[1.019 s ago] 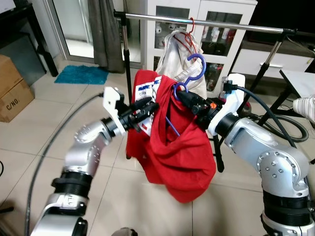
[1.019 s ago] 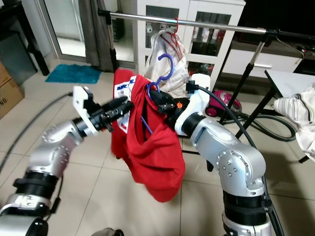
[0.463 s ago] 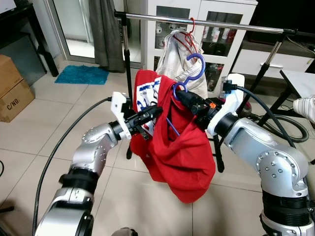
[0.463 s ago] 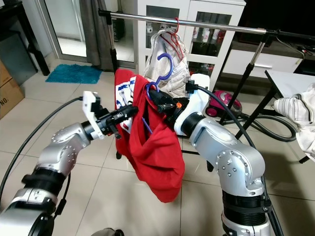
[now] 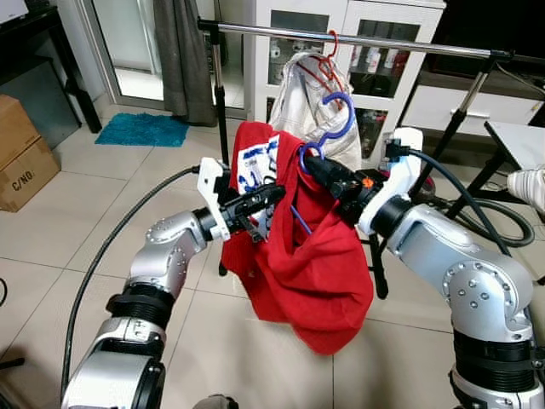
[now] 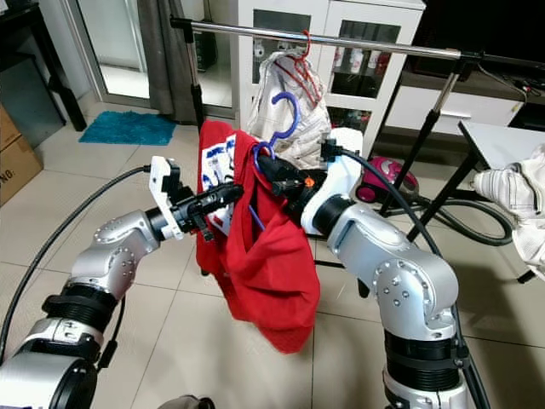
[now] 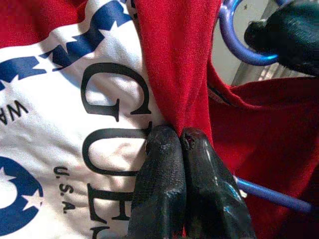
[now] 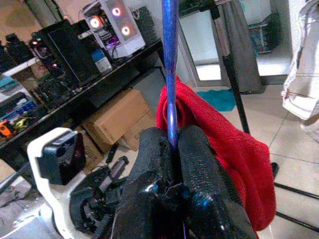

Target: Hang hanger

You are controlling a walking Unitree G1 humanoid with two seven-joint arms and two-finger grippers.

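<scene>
At frame centre, the right pincer is clamped on the neck of the blue hanger, its hook below the chrome rail in the upper frame. The red T-shirt droops from the hanger. The left pincer pinches a fold of the shirt beside its white print.

A home: clothes rail, glass-fronted cabinet, tiled floor

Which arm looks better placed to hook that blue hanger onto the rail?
Probably the right: its pincer already grips the blue hanger just below the rail. The left pincer is pinching the red shirt.
</scene>
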